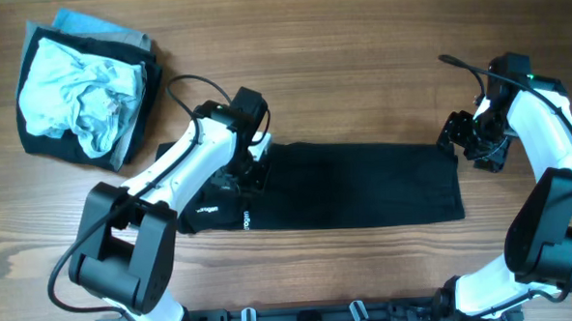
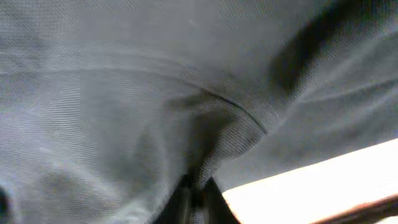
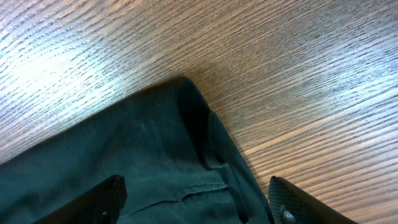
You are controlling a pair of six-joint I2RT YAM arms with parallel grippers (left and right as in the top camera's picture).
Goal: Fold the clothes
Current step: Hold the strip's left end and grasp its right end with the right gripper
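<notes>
Here we are: the black T-shirt [image 1: 364,181] lies as a long folded strip across the middle of the counter [image 1: 359,70], and the left claw [image 2: 196,194] sits at its left end, narrowed onto a small tuck of fabric that bunches up between the tips. That pinch looks shallow to me. If it has caught only the top layer, a lift would peel the fold open instead of carrying the whole end over, and soft cloth like this could simply slide out. At the far end, the right claw [image 3: 196,186] hangs wide, one finger on each side of the shirt's corner, holding nothing. So if the left pulls alone, I'd expect the strip to drag and skew across the wood. That corner shows stacked hems too, so a careless close might take some layers and leave the rest. The white logo marks [image 1: 247,220] sit near the left end, close to the arm. Up in the far left corner, well apart, a pile of garments [image 1: 85,87] waits, pale blue crumpled on top of darker pieces. The counter is smooth wood grain with a bright sheen, which offers the fabric little grip. Of the room beyond it, nothing shows.
</notes>
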